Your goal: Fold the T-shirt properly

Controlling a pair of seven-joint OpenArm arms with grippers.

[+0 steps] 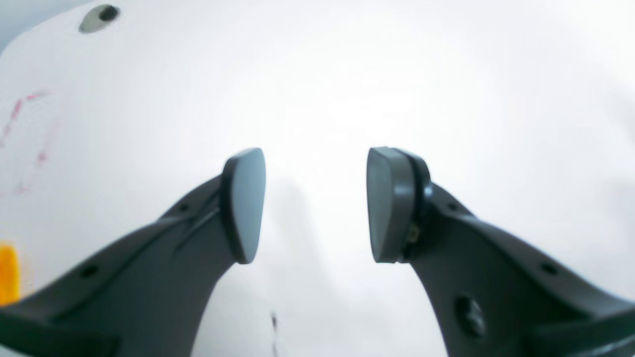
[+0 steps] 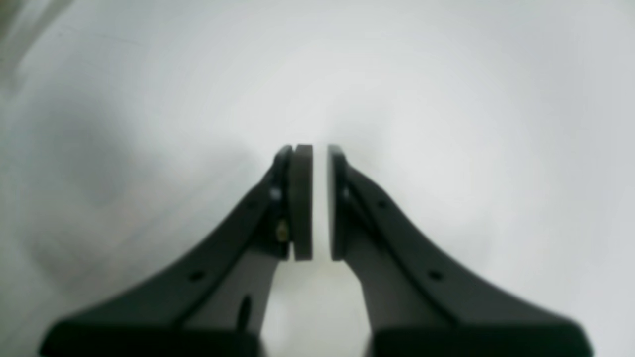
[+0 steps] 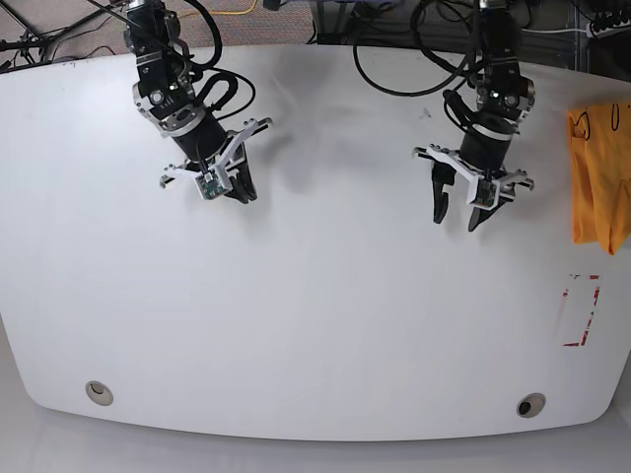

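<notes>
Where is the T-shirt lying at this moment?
In the base view the T-shirt lies bunched at the table's far right edge, beyond the open left gripper and above a red rectangle mark.

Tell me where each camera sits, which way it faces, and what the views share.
Left wrist: behind the open left gripper, facing the white table; crumpled orange-yellow T-shirt at frame edge.
Right wrist: behind the shut right gripper, facing bare table.
Base: overhead, showing both arms.
Shared: T-shirt in left wrist and base.

My left gripper (image 3: 455, 211) hangs with jaws parted, holding nothing; my right gripper (image 3: 240, 190) is nearly closed, empty.
</notes>
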